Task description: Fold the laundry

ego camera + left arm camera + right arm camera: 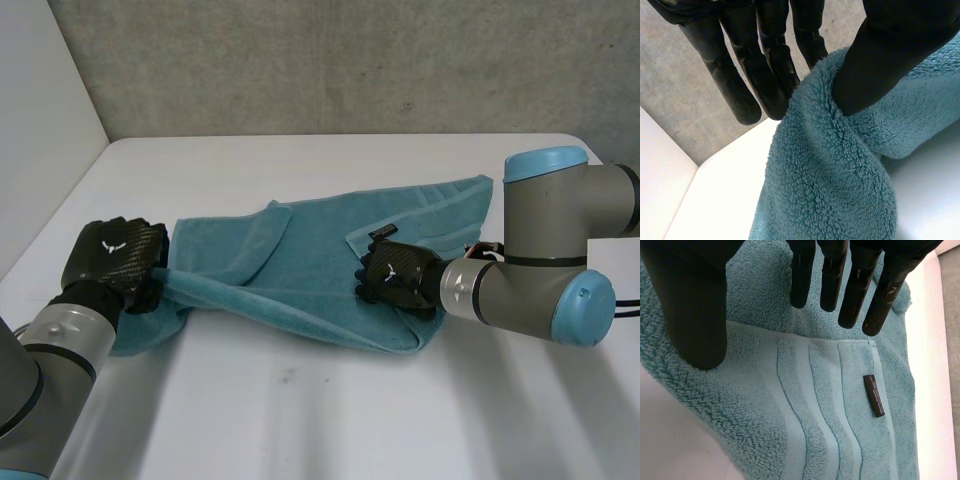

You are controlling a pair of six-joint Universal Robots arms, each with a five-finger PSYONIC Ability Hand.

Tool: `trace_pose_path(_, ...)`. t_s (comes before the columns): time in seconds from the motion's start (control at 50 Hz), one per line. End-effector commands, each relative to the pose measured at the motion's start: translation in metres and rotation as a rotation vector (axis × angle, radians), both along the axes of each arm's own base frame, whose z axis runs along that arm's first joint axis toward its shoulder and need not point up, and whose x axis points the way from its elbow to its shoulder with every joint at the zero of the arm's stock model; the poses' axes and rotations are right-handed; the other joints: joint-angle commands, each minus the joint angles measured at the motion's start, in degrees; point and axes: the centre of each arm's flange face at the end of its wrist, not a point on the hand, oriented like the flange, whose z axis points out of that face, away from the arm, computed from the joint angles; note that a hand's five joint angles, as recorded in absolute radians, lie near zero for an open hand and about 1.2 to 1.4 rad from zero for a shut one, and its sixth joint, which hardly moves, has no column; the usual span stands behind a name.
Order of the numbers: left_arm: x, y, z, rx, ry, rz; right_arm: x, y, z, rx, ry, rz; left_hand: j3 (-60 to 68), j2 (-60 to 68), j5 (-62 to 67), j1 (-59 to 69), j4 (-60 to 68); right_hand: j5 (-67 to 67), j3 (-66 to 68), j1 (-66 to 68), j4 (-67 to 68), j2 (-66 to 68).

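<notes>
Table [330, 400]: white, matt top with rounded far corners, spanning 3 to 9 o'clock; a few small dark specks toward 6 o'clock.
Wall [350, 60]: rough grey concrete, at 12 o'clock behind the table.
Side panel [40, 120]: plain white, at 10 o'clock.
Light: soft, even.

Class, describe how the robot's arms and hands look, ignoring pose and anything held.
The left arm and right arm are thick grey cylinders with light-blue caps at the joints. The left hand and right hand are black with a woven carbon-fibre look, a small white mark on each back, and slim rounded fingers.
</notes>
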Motion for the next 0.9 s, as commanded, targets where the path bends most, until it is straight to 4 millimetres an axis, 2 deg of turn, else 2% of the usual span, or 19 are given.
trace_pose_path(0.02, 0.001, -0.001, 0.001, -0.002, 0.001, 0.004, 0.001, -0.002, 0.0, -0.013, 0.003, -0.001, 11.7, 11.4, 14.8, 17.0, 11.5, 5.5, 5.2, 9.2, 5.0, 5.5)
trace_pose_path(0.22, 0.011, -0.01, 0.003, -0.008, 0.002, 0.043, -0.008, -0.015, -0.009, -0.01, 0.031, -0.054, 11.7, 11.4, 14.8, 17.0, 11.5, 5.5, 5.2, 9.2, 5.0, 5.5)
trace_pose_path(0.4, 0.012, -0.011, 0.002, -0.005, -0.001, 0.048, -0.009, -0.019, -0.007, -0.02, 0.033, -0.068, 11.7, 11.4, 14.8, 17.0, 11.5, 7.0, 6.7, 10.7, 6.5, 7.0)
trace_pose_path(0.56, 0.012, -0.011, 0.002, -0.005, -0.001, 0.046, -0.01, -0.021, -0.005, -0.026, 0.024, -0.083, 11.7, 11.4, 14.8, 17.0, 11.5, 21.5, 21.2, 25.2, 21.0, 21.4)
trace_pose_path(0.58, 0.012, -0.011, 0.002, -0.005, -0.001, 0.046, -0.011, -0.022, -0.005, -0.028, 0.029, -0.091, 11.7, 11.4, 14.8, 17.0, 11.5, 27.2, 26.9, 30.8, 26.7, 27.1)
trace_pose_path(0.6, 0.012, -0.011, 0.002, -0.005, -0.001, 0.048, -0.011, -0.022, -0.005, -0.028, 0.029, -0.091, 11.7, 11.4, 14.8, 17.0, 11.5, 27.2, 26.9, 30.9, 26.7, 27.2)
trace_pose_path(0.64, 0.012, -0.011, 0.002, -0.005, -0.001, 0.048, -0.013, -0.025, -0.006, -0.037, 0.043, -0.117, 11.7, 11.4, 14.8, 17.0, 11.5, 42.3, 42.0, 45.9, 41.8, 42.2)
trace_pose_path(0.72, 0.012, -0.011, 0.002, -0.005, -0.001, 0.049, -0.021, -0.032, -0.005, -0.046, 0.061, -0.167, 11.7, 11.4, 14.8, 17.0, 11.5, 50.4, 50.1, 54.1, 49.9, 50.4)
trace_pose_path(0.82, 0.014, -0.012, 0.001, -0.004, -0.003, 0.057, -0.032, -0.046, 0.004, -0.069, 0.035, -0.258, 11.7, 11.4, 14.8, 17.0, 11.5, 53.7, 53.4, 57.4, 53.2, 53.7)
trace_pose_path(0.86, 0.015, -0.013, 0.001, -0.004, -0.003, 0.06, -0.041, -0.055, 0.026, -0.099, -0.034, -0.338, 11.7, 11.4, 14.8, 17.0, 11.5, 53.7, 53.4, 57.4, 53.2, 53.7)
trace_pose_path(0.88, 0.016, -0.013, 0.001, -0.004, -0.003, 0.063, -0.041, -0.055, 0.026, -0.099, -0.035, -0.338, 11.7, 11.4, 14.8, 17.0, 11.5, 53.7, 53.4, 57.4, 53.2, 53.7)
trace_pose_path(0.9, 0.016, -0.013, 0.001, -0.004, -0.003, 0.063, -0.047, -0.058, 0.041, -0.111, -0.087, -0.388, 11.7, 11.4, 14.8, 17.0, 11.5, 53.7, 53.4, 57.4, 53.2, 53.7)
